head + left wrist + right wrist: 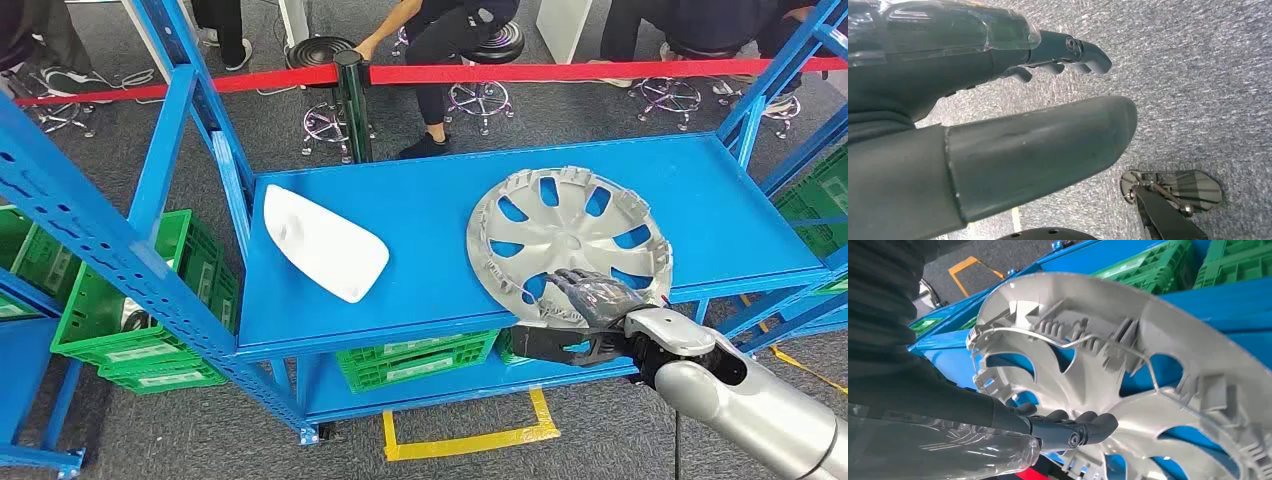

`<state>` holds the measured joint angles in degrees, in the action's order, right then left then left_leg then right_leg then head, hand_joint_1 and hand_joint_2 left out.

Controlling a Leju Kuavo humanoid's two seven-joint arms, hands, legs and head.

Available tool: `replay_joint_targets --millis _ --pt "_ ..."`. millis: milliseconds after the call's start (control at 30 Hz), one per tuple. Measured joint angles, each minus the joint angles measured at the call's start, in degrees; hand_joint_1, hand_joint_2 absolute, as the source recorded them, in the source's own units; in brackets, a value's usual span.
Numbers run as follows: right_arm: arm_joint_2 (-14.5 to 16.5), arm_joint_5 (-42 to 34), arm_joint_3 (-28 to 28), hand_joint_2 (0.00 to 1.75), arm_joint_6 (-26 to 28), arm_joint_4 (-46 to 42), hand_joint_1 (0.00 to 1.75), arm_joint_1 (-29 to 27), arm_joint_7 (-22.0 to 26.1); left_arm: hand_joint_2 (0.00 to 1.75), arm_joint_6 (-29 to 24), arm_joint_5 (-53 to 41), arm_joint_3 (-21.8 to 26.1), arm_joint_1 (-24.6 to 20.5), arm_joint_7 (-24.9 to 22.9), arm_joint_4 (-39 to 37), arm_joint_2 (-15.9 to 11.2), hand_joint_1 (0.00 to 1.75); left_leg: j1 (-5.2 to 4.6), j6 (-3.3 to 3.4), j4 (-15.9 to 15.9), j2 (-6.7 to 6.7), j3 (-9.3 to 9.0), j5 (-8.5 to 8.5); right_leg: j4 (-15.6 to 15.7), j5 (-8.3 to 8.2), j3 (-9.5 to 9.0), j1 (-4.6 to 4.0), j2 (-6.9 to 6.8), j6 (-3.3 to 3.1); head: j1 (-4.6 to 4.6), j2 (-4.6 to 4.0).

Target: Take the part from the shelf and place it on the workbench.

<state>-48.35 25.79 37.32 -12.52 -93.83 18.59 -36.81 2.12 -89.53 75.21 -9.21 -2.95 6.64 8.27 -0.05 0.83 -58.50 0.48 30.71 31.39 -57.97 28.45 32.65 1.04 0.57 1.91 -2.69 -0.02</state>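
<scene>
A silver wheel cover is face-down at the top deck of a blue steel shelf, its ribbed inner side and clip ring turned upward, toward the right half of the deck. The robot's right hand reaches in from the lower right on a silver arm and hovers open over the cover's near part: its dark fingers stretch out above the inner face, with the hand above the deck. The right wrist view shows those fingers held out above the grey plastic beside a spoke opening, with the wire retaining ring running along the tabs just above them. Whether the cover has left the deck cannot be told.

A white moulded panel rests on the left half of the same deck, well apart from the cover. Green plastic crates sit on the lower levels of the shelf. Behind it a red barrier tape runs from a dark post, and people are seated on stools beyond.

The left hand hangs over grey carpet, its fingers apart and holding nothing.
</scene>
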Motion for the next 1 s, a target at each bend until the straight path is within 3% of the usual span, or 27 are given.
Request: replay_joint_targets --millis 567,1000 --pt "-1.13 8.16 -0.7 1.75 3.16 2.11 0.0 0.32 -1.95 0.0 -0.24 -0.31 0.01 0.01 -0.44 0.0 0.21 0.0 -0.01 0.0 -0.01 -0.43 -0.02 -0.01 0.02 0.0 0.0 0.0 -0.15 0.0 0.01 0.0" --pt "-1.84 7.71 -2.43 1.75 2.2 3.38 0.0 -1.86 0.0 0.0 -0.24 -0.31 0.02 0.0 -0.66 0.0 0.47 0.0 0.0 0.0 -0.01 -0.44 0.0 -0.01 0.02 0.0 -0.02 0.0 -0.24 0.0 0.0 0.0"
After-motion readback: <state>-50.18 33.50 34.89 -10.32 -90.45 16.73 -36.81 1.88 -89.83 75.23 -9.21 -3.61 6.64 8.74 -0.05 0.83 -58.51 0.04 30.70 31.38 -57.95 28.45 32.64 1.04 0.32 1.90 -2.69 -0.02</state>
